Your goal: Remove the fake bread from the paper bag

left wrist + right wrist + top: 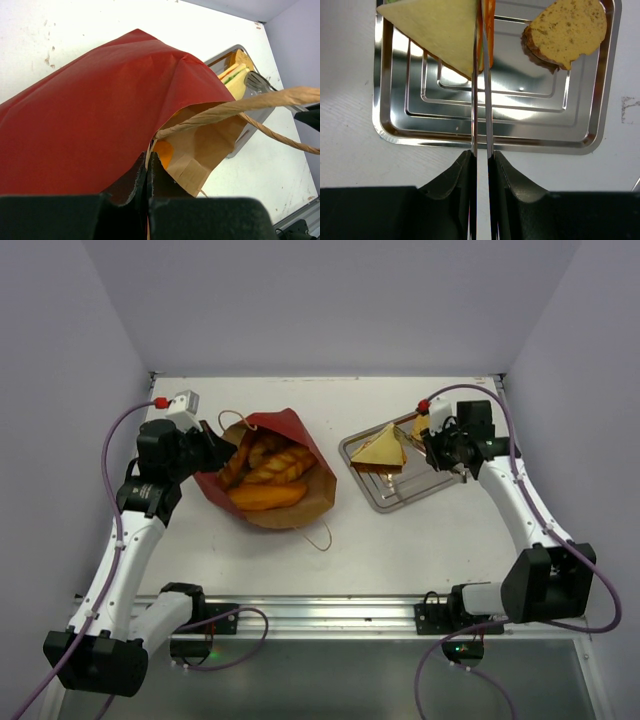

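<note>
The red paper bag (285, 432) stands open left of centre, with a braided loaf (278, 466) and glossy orange rolls (265, 497) inside. My left gripper (220, 449) is shut on the bag's rim (148, 161) at its left edge; an orange roll (164, 153) shows just inside. The yellow-topped sandwich (382, 448) and the brown round slice (420, 426) lie on the steel tray (400, 490). My right gripper (438, 446) is shut on metal tongs (474, 100), whose nearly closed arms reach to the sandwich's (440, 30) right edge above the tray (485, 141). The slice (567, 32) lies to the right.
The bag's looped string handles lie at its far side (238, 418) and near side (320, 537); one crosses the left wrist view (250, 102). The tray stands right of the bag. Walls close the table at the back and both sides.
</note>
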